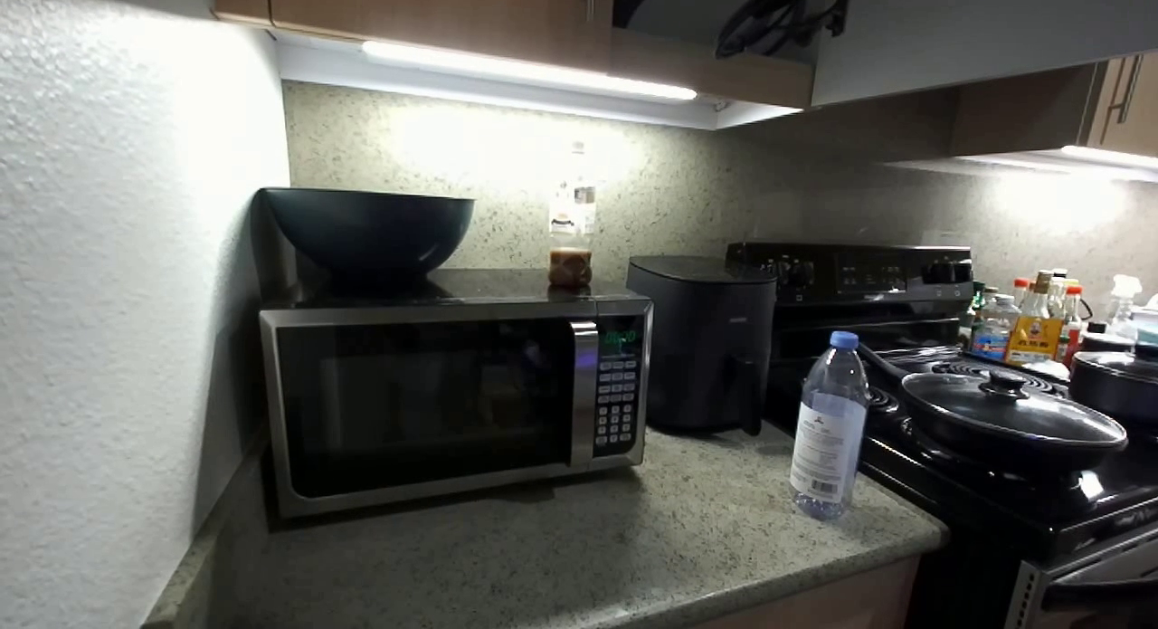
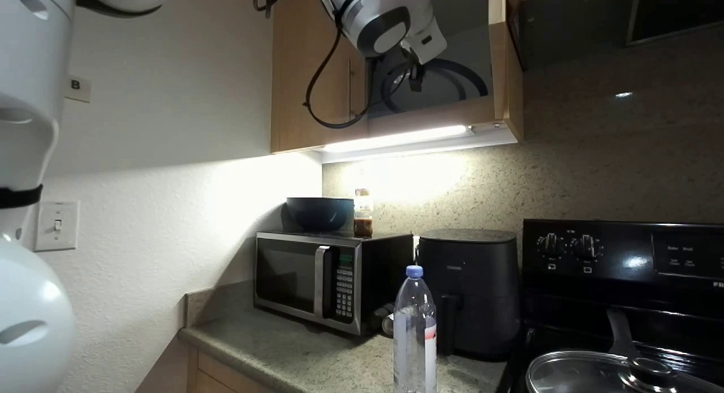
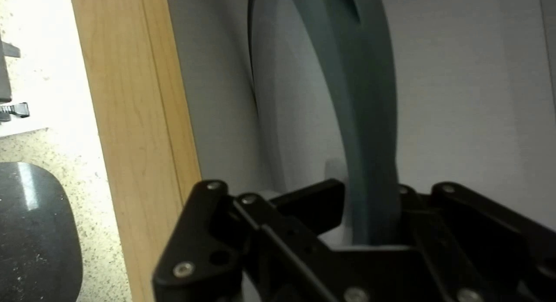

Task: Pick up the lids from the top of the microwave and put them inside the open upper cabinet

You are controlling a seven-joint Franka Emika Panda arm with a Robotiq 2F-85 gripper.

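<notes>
Late stage of the job, by my read. The claw (image 3: 373, 210) is clamped closed on a lid (image 3: 369, 132): in the wrist view the rim runs right between the jaws. In an exterior view the claw hangs at the opening of the cabinet (image 2: 435, 115), the lid's dark curve showing on both sides of it, tipped up rather than lying flat. I'd call the lid mostly inside, since in both exterior views the curve shows above the cabinet's lower edge. Can't tell if it rests on the cabinet floor or hangs from the grip. Count is murky too: the rim splits into two bands near the top of the wrist view, so maybe one lid, maybe two together. The microwave (image 1: 425, 403) carries the bowl (image 1: 371, 235) and a bottle (image 1: 571, 267); neither exterior view shows a lid up there, though the bowl could hide something thin. So pick looks done, carry looks nearly done, and I see nothing more to fetch. Left, as I judge it: ease the lid fully past the front edge, seat it, let go, back the arm (image 2: 390, 39) out without dragging it along. Main worry: stood up like that, it could tip or slide once released.
</notes>
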